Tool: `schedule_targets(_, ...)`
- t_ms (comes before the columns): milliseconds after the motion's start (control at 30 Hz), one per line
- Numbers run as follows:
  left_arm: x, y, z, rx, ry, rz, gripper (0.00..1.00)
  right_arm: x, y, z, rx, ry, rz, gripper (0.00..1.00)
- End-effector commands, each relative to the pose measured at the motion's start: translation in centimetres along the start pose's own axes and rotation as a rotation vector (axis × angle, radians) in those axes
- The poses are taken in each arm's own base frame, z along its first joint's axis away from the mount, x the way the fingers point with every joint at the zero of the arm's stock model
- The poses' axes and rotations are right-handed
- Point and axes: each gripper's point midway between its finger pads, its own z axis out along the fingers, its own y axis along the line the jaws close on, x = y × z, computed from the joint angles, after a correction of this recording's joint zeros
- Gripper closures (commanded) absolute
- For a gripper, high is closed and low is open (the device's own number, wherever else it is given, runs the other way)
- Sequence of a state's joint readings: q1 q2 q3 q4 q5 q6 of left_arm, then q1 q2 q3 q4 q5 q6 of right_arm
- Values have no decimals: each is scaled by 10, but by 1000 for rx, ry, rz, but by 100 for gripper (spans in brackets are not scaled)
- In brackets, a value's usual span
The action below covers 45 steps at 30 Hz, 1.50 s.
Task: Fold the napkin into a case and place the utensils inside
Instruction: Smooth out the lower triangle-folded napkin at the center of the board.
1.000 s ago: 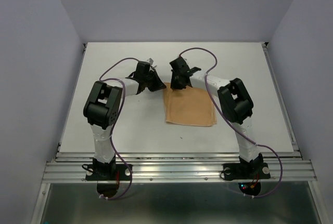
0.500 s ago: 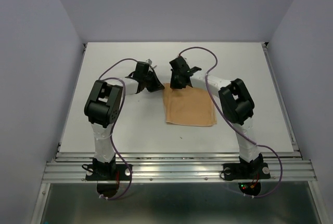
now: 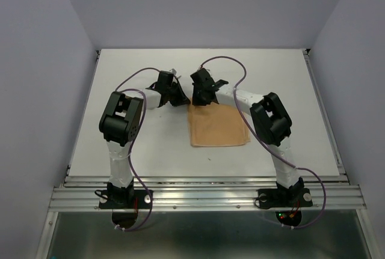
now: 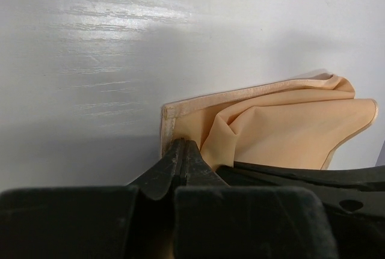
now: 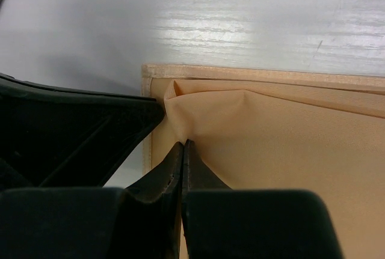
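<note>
The peach-orange napkin (image 3: 218, 125) lies folded into a rectangle on the white table (image 3: 289, 91). My left gripper (image 3: 181, 98) is at its far left corner, and the left wrist view shows the jaws (image 4: 180, 146) shut on the napkin's hemmed lower layer (image 4: 283, 121). My right gripper (image 3: 198, 99) is right beside it. In the right wrist view the jaws (image 5: 183, 146) are shut on a pinch of the napkin's top layer (image 5: 277, 145), which is lifted off the hem. No case has formed. A metal utensil is partly in view.
The two grippers nearly touch at the napkin's far left corner; the left gripper's black body (image 5: 78, 133) fills the left of the right wrist view. Grey walls enclose the table (image 3: 120, 145) on three sides. The arm bases stand at the near edge.
My right gripper has shifted slightly left toward the left gripper, drawing the napkin's top layer with it. The left gripper has barely moved.
</note>
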State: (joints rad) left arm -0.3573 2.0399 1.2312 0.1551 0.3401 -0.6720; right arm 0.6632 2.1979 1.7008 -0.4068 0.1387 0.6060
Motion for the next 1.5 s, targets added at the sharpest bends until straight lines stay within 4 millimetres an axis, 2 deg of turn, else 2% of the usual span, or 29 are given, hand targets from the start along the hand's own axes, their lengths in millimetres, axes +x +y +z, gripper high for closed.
schedule_targets(0, -1, 14, 4, -60, 4, 15, 100, -35, 32, -32, -75, -107, 1, 99)
schedule_targets(167, 1, 17, 5, -65, 10, 13, 100, -35, 39, -34, -88, -109, -5, 99)
schedule_targets(400, -1, 14, 4, -59, 5, 14, 100, -32, 61, -34, -128, -105, -22, 99)
schedule_targets(533, -3, 11, -2, -60, 1, 16, 100, -28, 58, -29, -116, -96, -22, 99)
schedule_targets(700, -18, -5, -23, -54, -50, 42, 100, -24, 52, -26, -93, -93, -24, 99)
schedule_targets(1000, -26, -10, -45, -77, -83, 65, 100, -19, 49, -21, -84, -83, -26, 99)
schedule_targets(1200, -28, -6, -43, -95, -90, 65, 100, -18, 48, -21, -84, -81, -28, 99)
schedule_targets(1467, -12, 15, -21, -138, -27, 42, 100, -19, 49, -21, -89, -80, -29, 99)
